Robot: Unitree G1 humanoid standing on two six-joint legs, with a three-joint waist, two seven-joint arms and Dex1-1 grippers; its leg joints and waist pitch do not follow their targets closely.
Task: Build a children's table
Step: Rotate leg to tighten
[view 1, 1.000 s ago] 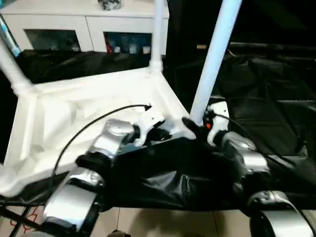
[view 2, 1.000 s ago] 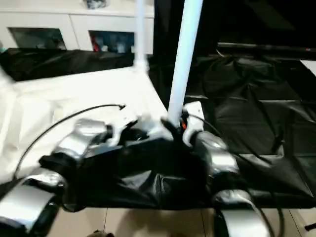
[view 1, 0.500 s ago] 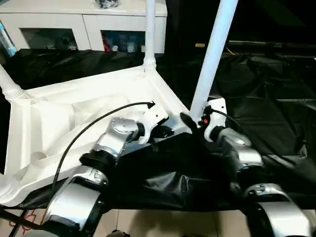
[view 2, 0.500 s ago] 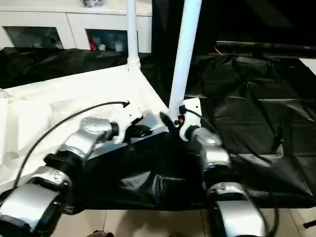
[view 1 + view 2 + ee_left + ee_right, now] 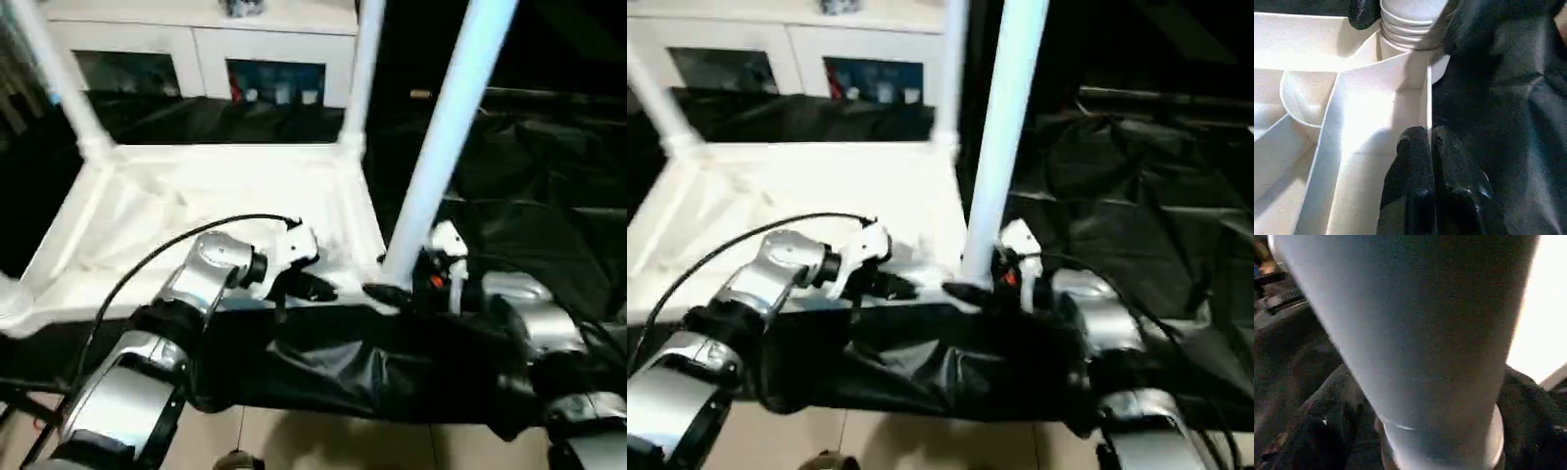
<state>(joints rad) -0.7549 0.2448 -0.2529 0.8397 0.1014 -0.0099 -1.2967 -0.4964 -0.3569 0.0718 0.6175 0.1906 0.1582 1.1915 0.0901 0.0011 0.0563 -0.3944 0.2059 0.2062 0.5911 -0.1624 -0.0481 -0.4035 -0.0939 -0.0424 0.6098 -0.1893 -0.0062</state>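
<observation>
At the near edge of the upturned white plastic rectangular tabletop (image 5: 225, 196), the left gripper (image 5: 1429, 142) has its two black fingers pressed together, pinching the thin upright rim of the ribbed underside just beside a round corner socket. The right gripper (image 5: 387, 292) sits at the foot of the nearest long tapered white tube leg (image 5: 446, 137), which stands in that socket, its black fingers spread wide about the leg's base; whether they touch it I cannot tell. The tabletop lies ribs-up on a black plastic sheet (image 5: 549, 196), with further white legs (image 5: 358, 78) rising from its other corners, and a white cabinet with glass doors (image 5: 196, 49) stands behind.
</observation>
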